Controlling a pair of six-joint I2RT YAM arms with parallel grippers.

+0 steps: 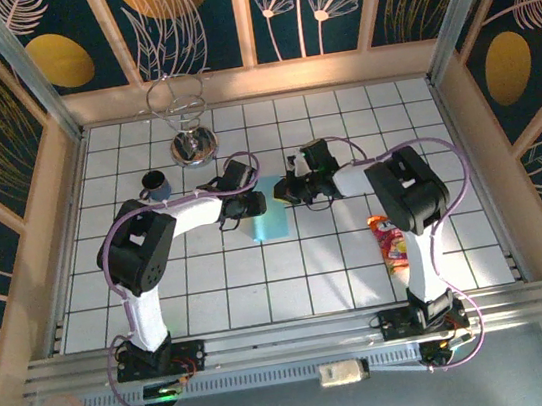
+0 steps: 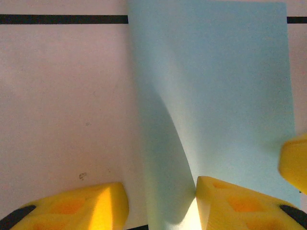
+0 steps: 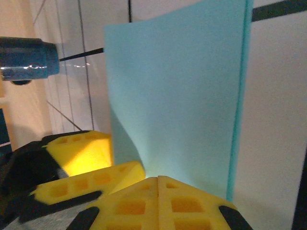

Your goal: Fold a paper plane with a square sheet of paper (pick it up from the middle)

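Pinching the square sheet of paper (image 2: 220, 96) firmly with the right gripper (image 3: 158, 186) looks like the key to this fold. Its 2 yellow fingers (image 3: 129, 206) are pressed together with nothing caught at their seam, and the sheet should not slip while the crease is made. The left gripper (image 2: 160, 203) stands released, jaws apart, straddling the sheet's end where 1 layer curls up off the table (image 2: 62, 96); 1 of its fingers touches that raised layer. I judge the good move is to close there gently, bring the edges into line, then press flat rather than tug, since paper this thin will likely buckle. The sheet lies between the 2 grippers, to the right of the blue cup (image 1: 156, 186) and nearer the arm bases than the cup. Both grippers meet on that same side of the cup.
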